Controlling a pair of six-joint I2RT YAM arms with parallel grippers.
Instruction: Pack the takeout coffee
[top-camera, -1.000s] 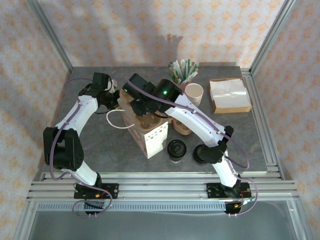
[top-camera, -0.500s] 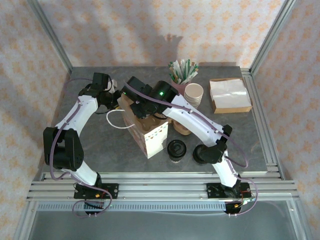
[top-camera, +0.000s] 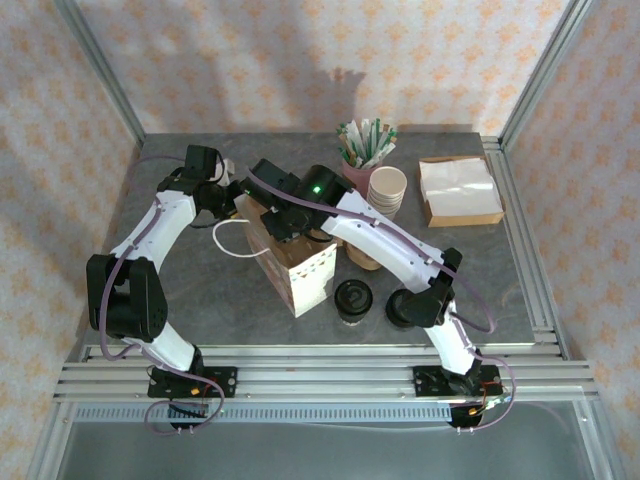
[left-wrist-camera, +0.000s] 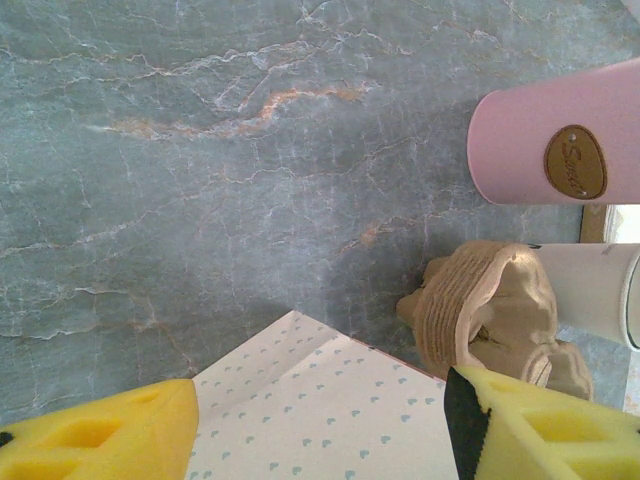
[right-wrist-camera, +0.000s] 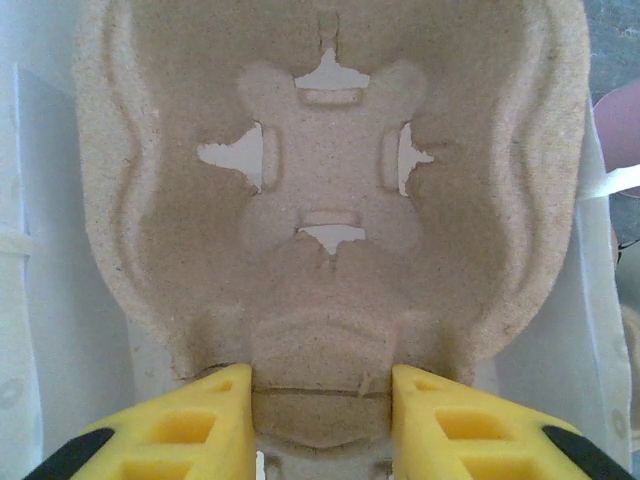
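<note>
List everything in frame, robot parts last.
bag: one, white with hearts, mid-table
coffee: two, black lids, right of the bag
carrier: one, brown, inside the bag
spare carriers: stack, brown, beside the bag
cups: one stack, cream, back
pink cup: one, pink, back
sticks: bunch, white and green, in the pink cup
napkins: one pile, white, back right
table: one, grey marble
left gripper: yellow fingers, open, bag's edge between them
right gripper: yellow fingers, shut on the carrier
</note>
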